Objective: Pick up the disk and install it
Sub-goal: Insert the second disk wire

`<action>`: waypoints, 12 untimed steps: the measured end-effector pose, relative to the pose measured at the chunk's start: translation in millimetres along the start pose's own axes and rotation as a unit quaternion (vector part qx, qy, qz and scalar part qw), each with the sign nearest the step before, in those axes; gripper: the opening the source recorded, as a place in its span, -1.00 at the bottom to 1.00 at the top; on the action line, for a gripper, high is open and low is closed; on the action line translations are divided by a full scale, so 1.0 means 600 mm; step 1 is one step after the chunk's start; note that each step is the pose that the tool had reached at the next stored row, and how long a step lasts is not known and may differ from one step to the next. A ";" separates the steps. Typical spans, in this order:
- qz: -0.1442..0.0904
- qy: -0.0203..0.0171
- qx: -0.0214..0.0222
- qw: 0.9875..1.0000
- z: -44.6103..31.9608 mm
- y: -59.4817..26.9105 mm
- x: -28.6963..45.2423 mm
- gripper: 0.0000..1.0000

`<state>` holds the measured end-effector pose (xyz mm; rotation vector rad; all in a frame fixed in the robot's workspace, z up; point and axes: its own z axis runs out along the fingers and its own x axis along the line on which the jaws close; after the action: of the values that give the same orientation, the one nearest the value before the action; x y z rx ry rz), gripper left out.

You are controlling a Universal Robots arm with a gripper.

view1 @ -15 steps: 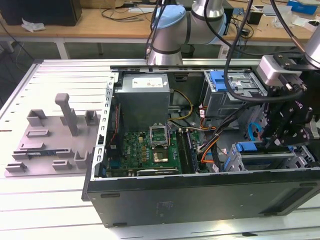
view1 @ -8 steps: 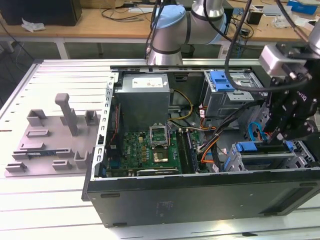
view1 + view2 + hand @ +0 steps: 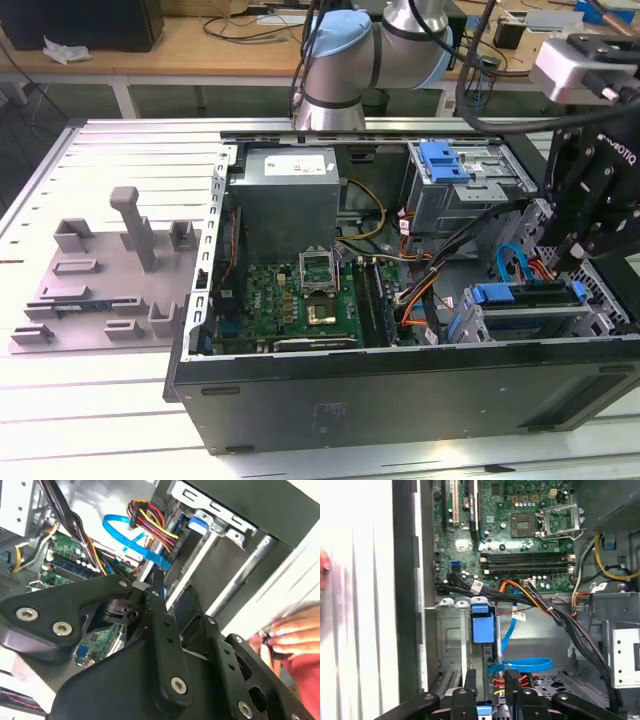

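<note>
A white slatted metal bench [image 3: 110, 140] carries one open black desktop computer case [image 3: 400, 390], lying on its side with the inside facing up. The grey and blue robot arm [image 3: 370, 50] reaches in from the far edge. On the exterior view's left, a flat grey fixture plate [image 3: 100, 290] with one upright post lies right beside the case.

Inside the case, a green motherboard [image 3: 300, 300] [image 3: 520, 535] covers the floor. Beside it stand one larger grey box with a white label [image 3: 290, 190] and one grey metal cage with a blue plastic latch [image 3: 455, 175].

The black end effector [image 3: 572, 262] [image 3: 489, 700] [image 3: 180, 605] hangs over the case's corner on the exterior view's right. There the disk [image 3: 520, 300] [image 3: 482, 627], a silver hard drive in a blue plastic frame, sits on edge in a grey metal bay [image 3: 447, 640] against the case wall. The end effector is right at the disk's end; I cannot tell whether it is spread or pinching the frame.

Room is tight. A bundle of black cables [image 3: 570, 625], orange, yellow and red wires [image 3: 155, 525] and one flat blue cable [image 3: 520, 665] [image 3: 125, 537] cross just beside the bay.

A person's hand [image 3: 290, 630] shows outside the case wall in the second wrist view.
</note>
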<state>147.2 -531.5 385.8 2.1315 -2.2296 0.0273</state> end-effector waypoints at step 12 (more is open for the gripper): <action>-0.001 0.061 0.005 0.998 -0.004 0.032 -0.001 -0.79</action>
<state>128.3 -529.8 388.7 2.0764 -2.1627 0.1648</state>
